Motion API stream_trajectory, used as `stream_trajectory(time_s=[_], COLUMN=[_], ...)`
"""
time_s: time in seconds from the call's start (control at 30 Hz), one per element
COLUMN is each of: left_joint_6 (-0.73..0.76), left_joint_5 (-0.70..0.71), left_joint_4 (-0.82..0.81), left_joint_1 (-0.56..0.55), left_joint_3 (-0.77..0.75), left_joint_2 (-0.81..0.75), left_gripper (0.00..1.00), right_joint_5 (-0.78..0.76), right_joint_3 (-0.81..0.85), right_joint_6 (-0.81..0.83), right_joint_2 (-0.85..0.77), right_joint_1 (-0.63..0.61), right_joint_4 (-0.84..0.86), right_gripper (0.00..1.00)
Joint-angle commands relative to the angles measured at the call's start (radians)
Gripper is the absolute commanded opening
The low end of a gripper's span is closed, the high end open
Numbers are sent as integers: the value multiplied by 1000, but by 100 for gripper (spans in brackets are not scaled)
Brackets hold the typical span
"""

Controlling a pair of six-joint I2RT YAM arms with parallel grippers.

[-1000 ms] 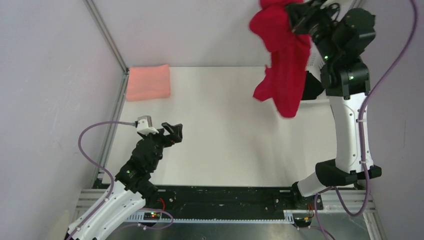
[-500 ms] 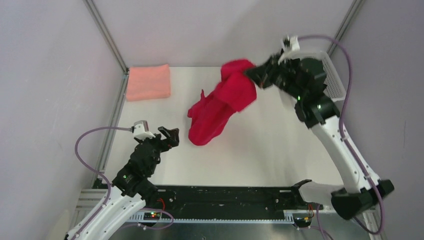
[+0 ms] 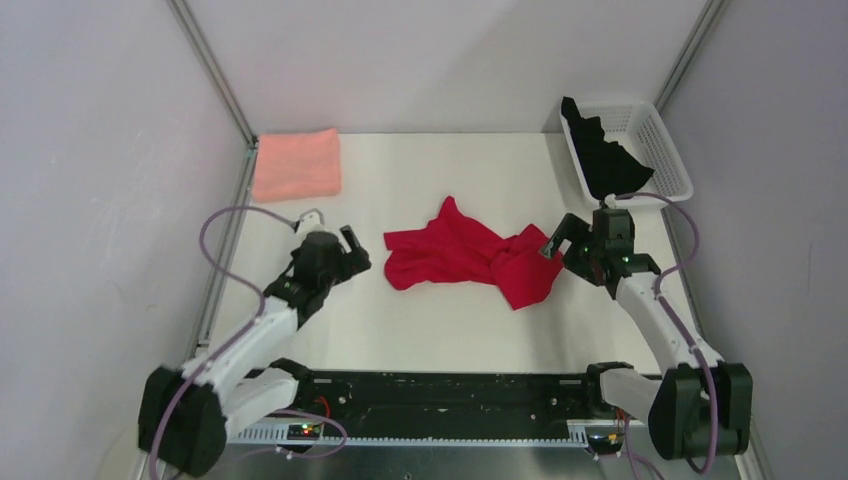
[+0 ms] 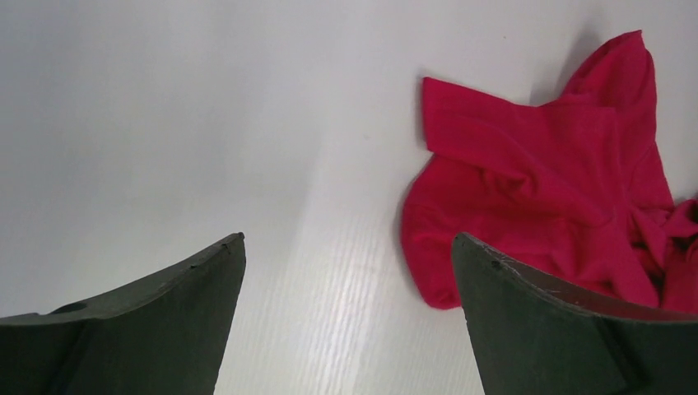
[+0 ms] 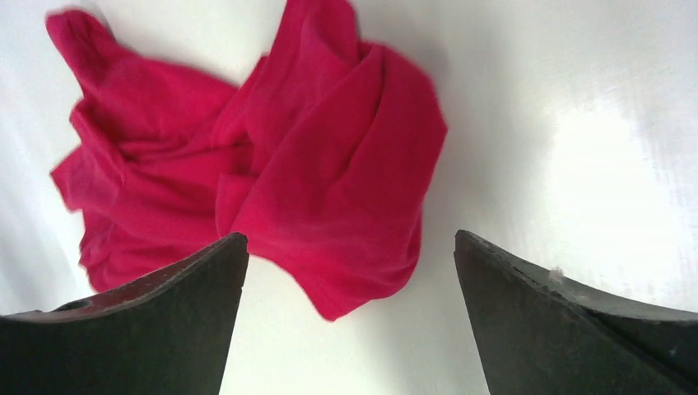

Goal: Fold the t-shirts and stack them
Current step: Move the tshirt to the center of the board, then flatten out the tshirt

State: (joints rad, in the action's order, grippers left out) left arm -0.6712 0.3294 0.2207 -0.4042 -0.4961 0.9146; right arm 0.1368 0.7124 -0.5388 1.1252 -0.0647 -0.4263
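The bright red t-shirt (image 3: pixel 465 255) lies crumpled in the middle of the table. My right gripper (image 3: pixel 553 246) stands open just off its right end, and in the right wrist view the shirt (image 5: pixel 272 173) lies loose ahead of the spread jaws (image 5: pixel 351 236), gripped by neither. My left gripper (image 3: pixel 355 250) is open a short way left of the shirt, whose left edge (image 4: pixel 543 189) shows beyond the jaws (image 4: pixel 347 239). A salmon-pink t-shirt (image 3: pixel 296 163) rests folded at the back left corner. A black t-shirt (image 3: pixel 605 160) hangs over the basket.
The white mesh basket (image 3: pixel 660 140) stands at the back right corner. Metal frame posts rise at both back corners and grey walls close in the sides. Cables loop from both arms near the table's sides.
My right arm swung the red t-shirt down from high at the back right onto the table's middle and opened, letting it go. My left arm lowered and turned its gripper.
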Motion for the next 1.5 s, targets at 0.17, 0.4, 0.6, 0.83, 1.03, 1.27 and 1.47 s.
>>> stream_trajectory(time_s=[0.17,0.4,0.6,0.83,1.03,1.27,1.47], left_joint_6=[70,55,28,16,31,58,79], left_joint_5=[-380,-565,-596,-638,-554,-458,-349], left_joint_4=[-200,-134,-117,-118,-110,-103,-110], left_joint_1=[126,127,114,57,45,41,34], left_joint_3=[-380,-552,-574,-631,-636,-591,-461], left_joint_2=[552,865,943,1020,1001,881,687], left_gripper=[98,98,94,68,7,0,0], right_joint_5=[-308,-303,-311,-316,-300,-371,-419], right_joint_3=[58,58,58,59,59,57,58], right_joint_6=[84,91,91,94,100,208,185], right_joint_2=[-142,-135,-147,-138,-131,-111,-91], right_joint_1=[-62,-64,-63,-61,-61,-203,-443], right_joint_4=[-26,-27,-24,-24,-19,22,-18], right_gripper=[99,99,99,100,99,99,98])
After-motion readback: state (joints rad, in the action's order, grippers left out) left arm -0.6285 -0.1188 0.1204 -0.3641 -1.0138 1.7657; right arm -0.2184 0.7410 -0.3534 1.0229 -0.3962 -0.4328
